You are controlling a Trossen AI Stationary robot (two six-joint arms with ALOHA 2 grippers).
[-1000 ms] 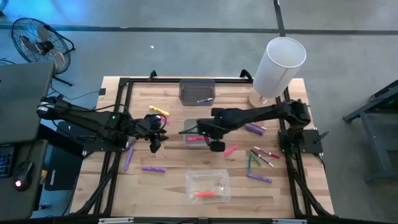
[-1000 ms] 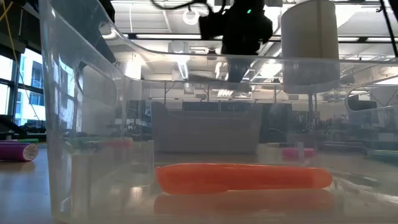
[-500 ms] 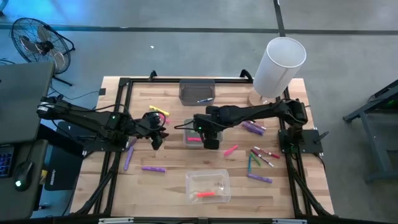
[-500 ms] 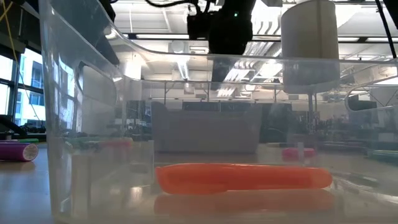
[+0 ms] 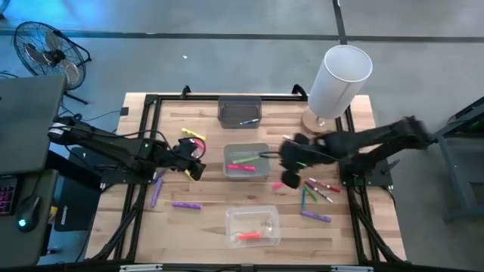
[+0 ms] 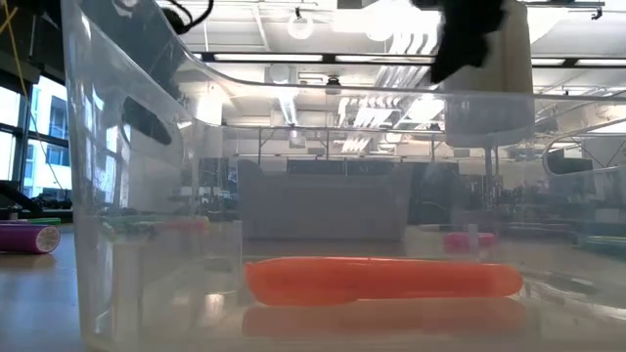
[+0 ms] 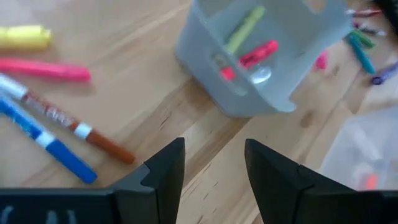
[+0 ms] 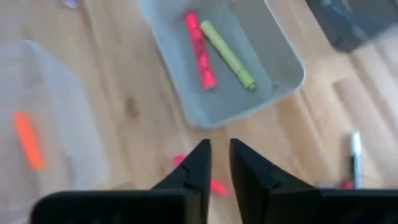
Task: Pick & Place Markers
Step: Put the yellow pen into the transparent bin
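Both hands hover empty over the wooden surface [image 5: 204, 219].
Right hand [image 5: 290, 178], fingers nearly together, just beside small grey plastic bin [image 5: 246, 161] holding pink and green markers [image 8: 200, 50]; left hand [image 5: 195, 170], fingers apart, opposite side.

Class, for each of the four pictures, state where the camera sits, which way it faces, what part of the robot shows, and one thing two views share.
High view: overhead, angled down; both arms, left gripper, right gripper.
Low view: table height, looking through the clear bin at an orange marker.
Left wrist view: looks past its open fingers at the grey bin.
Right wrist view: past its fingers, down on the same bin.
Shared: both wrist views show its pink marker and green marker.
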